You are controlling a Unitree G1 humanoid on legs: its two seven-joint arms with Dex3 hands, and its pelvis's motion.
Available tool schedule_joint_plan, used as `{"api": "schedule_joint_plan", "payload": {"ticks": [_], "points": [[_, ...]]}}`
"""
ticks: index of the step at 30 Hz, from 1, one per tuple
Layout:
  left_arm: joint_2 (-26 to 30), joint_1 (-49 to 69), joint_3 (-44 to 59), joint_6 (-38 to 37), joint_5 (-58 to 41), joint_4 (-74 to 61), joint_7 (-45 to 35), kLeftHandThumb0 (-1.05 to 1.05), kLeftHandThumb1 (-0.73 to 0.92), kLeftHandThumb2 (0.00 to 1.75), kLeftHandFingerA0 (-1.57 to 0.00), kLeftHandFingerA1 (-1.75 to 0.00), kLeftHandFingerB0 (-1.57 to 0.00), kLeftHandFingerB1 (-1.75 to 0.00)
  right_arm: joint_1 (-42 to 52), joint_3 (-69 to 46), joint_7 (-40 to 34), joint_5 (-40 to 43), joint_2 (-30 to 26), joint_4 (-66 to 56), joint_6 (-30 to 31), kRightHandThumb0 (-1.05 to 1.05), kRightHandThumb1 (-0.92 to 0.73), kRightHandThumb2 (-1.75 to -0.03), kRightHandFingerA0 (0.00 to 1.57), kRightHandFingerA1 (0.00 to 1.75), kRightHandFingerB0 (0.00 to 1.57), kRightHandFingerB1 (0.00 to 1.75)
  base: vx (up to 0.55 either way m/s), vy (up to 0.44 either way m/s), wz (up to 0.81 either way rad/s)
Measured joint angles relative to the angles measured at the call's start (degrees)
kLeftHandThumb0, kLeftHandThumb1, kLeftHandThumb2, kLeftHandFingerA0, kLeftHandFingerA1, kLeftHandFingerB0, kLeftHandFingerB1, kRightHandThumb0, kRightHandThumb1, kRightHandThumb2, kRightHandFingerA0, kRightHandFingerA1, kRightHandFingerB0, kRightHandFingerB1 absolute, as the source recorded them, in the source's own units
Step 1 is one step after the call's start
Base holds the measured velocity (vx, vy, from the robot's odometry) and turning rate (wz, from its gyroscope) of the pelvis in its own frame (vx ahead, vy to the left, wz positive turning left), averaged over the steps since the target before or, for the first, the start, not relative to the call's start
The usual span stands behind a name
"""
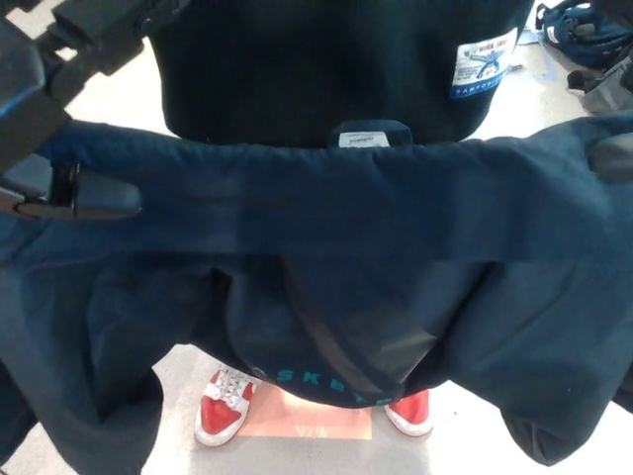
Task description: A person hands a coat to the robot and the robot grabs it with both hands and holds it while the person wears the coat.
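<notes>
A dark navy coat hangs spread across the whole head view, collar tab at the top middle and lining facing me. My left hand rests open over its left shoulder, one black finger lying over the cloth and the rest of the hand rising to the top left corner. At the right edge only a dark finger of my right hand shows, pressed on the coat's right shoulder. The person stands close behind the coat in a black top with a white-and-blue patch.
The person's red-and-white shoes stand on a pale orange floor mark below the coat's hem. A blue bag lies on the floor at the far right.
</notes>
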Motion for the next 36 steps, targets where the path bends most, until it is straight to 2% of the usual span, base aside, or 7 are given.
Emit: {"api": "schedule_joint_plan", "payload": {"ticks": [13, 14, 15, 25, 27, 28, 36], "points": [[0.49, -1.64, -2.99, 1.98, 0.15, 2.30, -5.96, -0.84, 0.45, 0.91, -0.01, -0.17, 0.00, -0.06, -6.90, 9.81, 13.39, 1.77, -0.01, 7.28, 5.25, -0.87, -0.53, -0.90, 0.21, 0.51, 0.00, 0.02, 0.00, 0.000, 0.00], [0.51, -1.68, -3.09, 2.09, 0.15, 2.38, -6.23, -0.83, 0.45, 0.91, -0.02, -0.18, -0.01, -0.07, -7.03, 10.23, 14.14, 1.98, -0.01, 7.41, 5.54, -0.85, -0.65, -0.61, 0.34, 0.44, 0.00, 0.01, 0.00, 0.000, 0.00], [0.55, -1.73, -3.31, 2.23, 0.17, 2.51, -6.76, -0.83, 0.45, 0.91, -0.02, -0.19, -0.01, -0.07, -7.32, 11.11, 15.61, 2.32, -0.02, 7.62, 6.12, -0.87, -0.52, -0.90, 0.26, 0.52, 0.00, 0.03, 0.00, 0.000, 0.00], [0.70, -2.38, -4.39, 3.08, 0.51, 3.17, -10.78, -0.81, 0.45, 0.90, -0.03, -0.23, -0.01, -0.08, -9.28, 16.79, 26.61, 5.21, -0.03, 9.10, 10.57, -0.89, -0.53, -0.92, 0.14, 0.49, 0.00, 0.04, 0.00, 0.000, 0.00], [0.70, -2.47, -4.86, 3.26, 0.65, 3.42, -11.60, -0.81, 0.46, 0.90, -0.03, -0.24, -0.01, -0.08, -10.10, 17.72, 28.74, 5.86, -0.03, 9.36, 11.43, -0.90, -0.68, -0.61, 0.19, 0.40, 0.00, 0.03, 0.00, 0.000, 0.00], [0.70, -2.51, -4.99, 3.32, 0.76, 3.50, -11.87, -0.82, 0.47, 0.90, -0.05, -0.28, 0.00, -0.06, -10.38, 18.02, 29.36, 6.06, -0.03, 9.44, 11.70, -0.89, -0.54, -0.94, 0.04, 0.44, 0.00, 0.03, 0.00, 0.000, 0.00], [0.69, -3.63, -7.78, 4.73, 2.17, 4.46, -16.02, -0.88, 0.48, 0.86, -0.32, -0.46, 0.00, 0.00, -13.90, 22.47, 37.29, 7.50, -0.03, 10.82, 15.27, -0.84, -0.53, -0.91, 0.17, 0.48, 0.00, 0.07, 0.00, 0.000, 0.00]]}}
